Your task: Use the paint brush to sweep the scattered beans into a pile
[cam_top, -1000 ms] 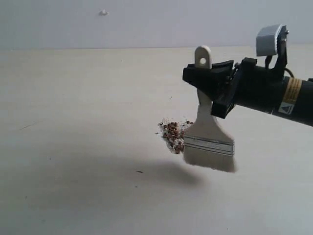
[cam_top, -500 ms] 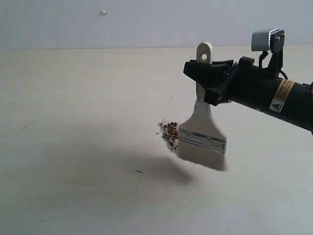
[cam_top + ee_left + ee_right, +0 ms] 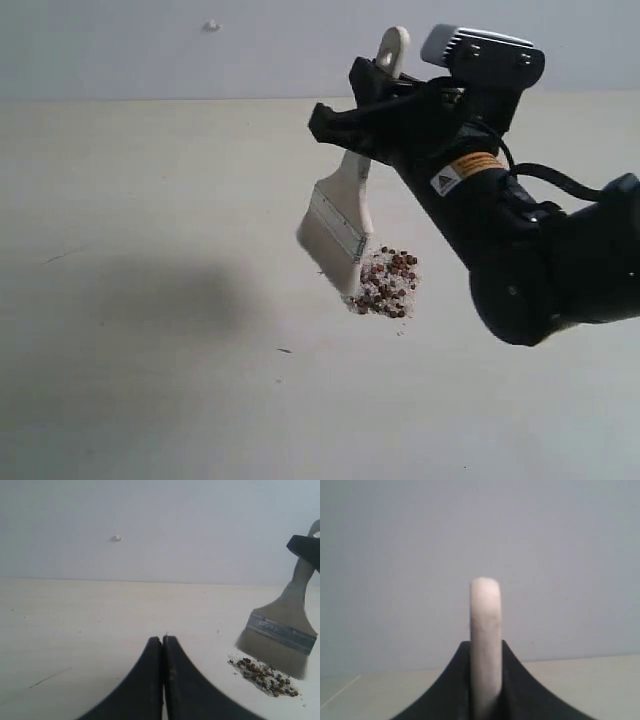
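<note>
My right gripper [image 3: 366,108] is shut on the pale handle of the paint brush [image 3: 338,224], which hangs tilted with its bristles down. The bristles' low corner meets the left edge of the pile [image 3: 388,283], a small heap of reddish-brown beans [image 3: 397,266] mixed with whitish grains. In the right wrist view the handle [image 3: 485,625] stands upright, squeezed between the fingers of that gripper [image 3: 485,647]. My left gripper [image 3: 163,639] is shut on nothing and hovers over bare table, apart from the brush [image 3: 280,633] and the beans [image 3: 265,676].
The pale table [image 3: 150,200] runs back to a grey wall with a small white speck [image 3: 210,25]. A tiny dark fleck [image 3: 285,350] lies in front of the pile. The bulky right arm [image 3: 520,260] hangs over the table's right side.
The right arm swung round and carried the brush from the pile's right side over to its left, turning the blade. The pile still lies where it was.
</note>
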Available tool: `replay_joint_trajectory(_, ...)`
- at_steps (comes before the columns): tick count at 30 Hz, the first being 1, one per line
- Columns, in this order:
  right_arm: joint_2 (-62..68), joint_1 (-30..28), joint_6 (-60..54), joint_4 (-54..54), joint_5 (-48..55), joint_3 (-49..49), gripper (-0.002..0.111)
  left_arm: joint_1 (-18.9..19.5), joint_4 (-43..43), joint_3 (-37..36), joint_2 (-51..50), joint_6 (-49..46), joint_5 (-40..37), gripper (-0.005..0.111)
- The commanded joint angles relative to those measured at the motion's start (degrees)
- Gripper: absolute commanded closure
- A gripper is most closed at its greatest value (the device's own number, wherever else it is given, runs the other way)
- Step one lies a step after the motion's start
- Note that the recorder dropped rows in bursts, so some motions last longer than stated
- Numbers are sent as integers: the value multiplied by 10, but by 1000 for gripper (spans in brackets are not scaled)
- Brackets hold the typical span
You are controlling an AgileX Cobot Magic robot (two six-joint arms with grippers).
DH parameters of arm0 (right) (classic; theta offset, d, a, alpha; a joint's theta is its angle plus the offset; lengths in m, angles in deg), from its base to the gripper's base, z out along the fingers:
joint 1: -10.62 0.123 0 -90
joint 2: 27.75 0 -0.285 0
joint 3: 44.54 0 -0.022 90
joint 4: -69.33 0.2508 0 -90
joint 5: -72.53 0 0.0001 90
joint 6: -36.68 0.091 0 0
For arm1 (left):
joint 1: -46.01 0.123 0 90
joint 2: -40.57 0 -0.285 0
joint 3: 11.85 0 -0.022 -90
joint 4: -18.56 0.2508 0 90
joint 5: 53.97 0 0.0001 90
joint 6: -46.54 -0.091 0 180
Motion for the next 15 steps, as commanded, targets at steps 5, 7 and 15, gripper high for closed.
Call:
replay_joint_trajectory(5,45,81,-186,254,-16,-90,108,-3,0,-2,-1,-3,-3,107)
replay_joint_trajectory(7,65,84,-182,260,-26,-101,108,-3,0,-2,-1,-3,-3,107)
replay_joint_trajectory(15,127,96,-151,255,-34,-134,108,-3,0,-2,-1,-3,-1,107)
